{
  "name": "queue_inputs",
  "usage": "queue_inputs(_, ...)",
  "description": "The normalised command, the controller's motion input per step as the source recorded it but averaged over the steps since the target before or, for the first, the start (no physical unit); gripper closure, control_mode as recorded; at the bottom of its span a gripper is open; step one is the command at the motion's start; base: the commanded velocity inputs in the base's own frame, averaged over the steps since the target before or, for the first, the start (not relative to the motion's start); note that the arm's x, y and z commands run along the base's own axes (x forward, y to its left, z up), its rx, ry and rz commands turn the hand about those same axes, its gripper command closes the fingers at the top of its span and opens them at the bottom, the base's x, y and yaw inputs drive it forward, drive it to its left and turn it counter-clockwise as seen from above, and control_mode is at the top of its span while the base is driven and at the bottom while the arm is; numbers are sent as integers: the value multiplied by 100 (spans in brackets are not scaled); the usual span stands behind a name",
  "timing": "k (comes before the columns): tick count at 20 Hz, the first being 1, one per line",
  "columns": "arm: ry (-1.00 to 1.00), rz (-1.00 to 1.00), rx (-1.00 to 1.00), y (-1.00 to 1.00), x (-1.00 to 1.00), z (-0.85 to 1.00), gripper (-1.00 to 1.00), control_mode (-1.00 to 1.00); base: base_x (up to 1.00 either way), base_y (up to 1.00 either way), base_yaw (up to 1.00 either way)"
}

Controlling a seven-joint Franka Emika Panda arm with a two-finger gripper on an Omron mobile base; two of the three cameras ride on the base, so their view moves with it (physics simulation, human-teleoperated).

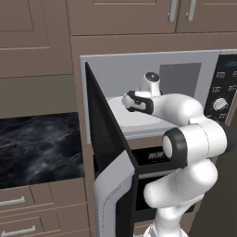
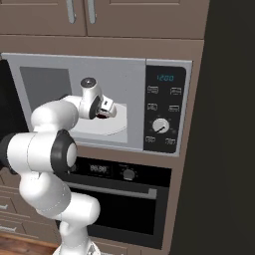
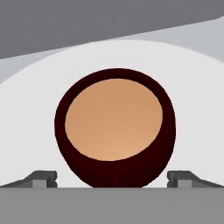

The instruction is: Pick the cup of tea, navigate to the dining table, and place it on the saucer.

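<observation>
The cup of tea (image 3: 114, 127), dark maroon with light brown liquid, stands on the white round microwave plate (image 3: 30, 113) inside the open microwave. In the hand view it sits close between my two finger tips (image 3: 43, 177), which stand wide apart on either side of it without touching. My gripper (image 3: 113, 178) is open. From the right base view, the gripper (image 2: 110, 108) reaches into the microwave cavity just over the cup (image 2: 102, 116). The dining table and the saucer are out of view.
The microwave door (image 1: 104, 139) hangs open to the left of the arm. The control panel (image 2: 162, 109) is at the right, with an oven (image 2: 119, 199) below. A dark marble counter (image 1: 37, 148) on brown drawers lies at the left. Cabinets hang above.
</observation>
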Motion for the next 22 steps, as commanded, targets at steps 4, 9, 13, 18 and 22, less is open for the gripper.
queue_inputs(4,0,0,0,-5,0,0,100,-100,0,0,0)
queue_inputs(9,0,0,0,0,0,-1,100,-100,0,0,0)
queue_inputs(13,0,0,0,-3,0,-5,100,-100,0,0,0)
queue_inputs(18,0,0,0,0,-5,-3,100,-100,0,0,0)
queue_inputs(22,0,0,0,0,-41,0,100,-100,0,0,0)
